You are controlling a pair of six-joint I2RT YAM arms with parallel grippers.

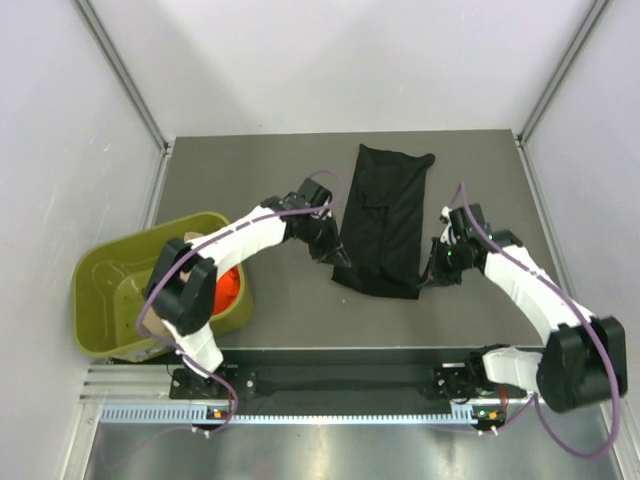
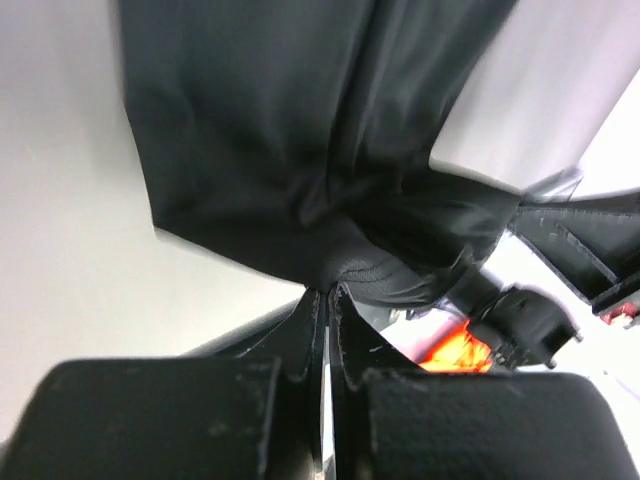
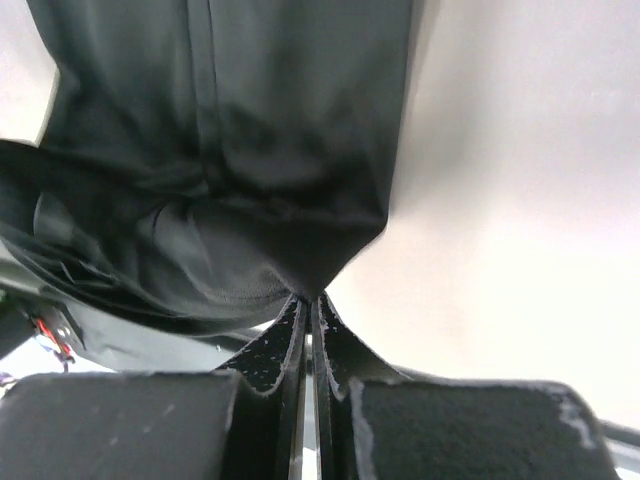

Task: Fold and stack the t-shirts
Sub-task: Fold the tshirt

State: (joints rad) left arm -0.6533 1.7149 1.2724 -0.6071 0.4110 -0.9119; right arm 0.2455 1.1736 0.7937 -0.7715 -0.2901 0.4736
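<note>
On the grey tabletop [image 1: 250, 170], the plain black cloth t-shirt [image 1: 385, 215] stretches away from both claws. The left claw [image 1: 340, 262] and right claw [image 1: 432, 272] each pinch a near corner. Such thin pinches could slip if lifted unevenly, unravelling the fold.

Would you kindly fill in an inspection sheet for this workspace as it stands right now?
Surface: grey table, matt, no spills seen.
Job's things: black t-shirt lies mid-table, folded into a long strip; orange-red t-shirt sits in the tub, partly hidden by the left arm.
Clutter: olive-green tub at the table's left edge; nothing else seen.
Grippers: left gripper shut on the black t-shirt's near left corner; right gripper shut on its near right corner.
Cables: purple cables loop along both arms, clear of the cloth.
Surroundings: plain pale walls with metal corner rails.
</note>
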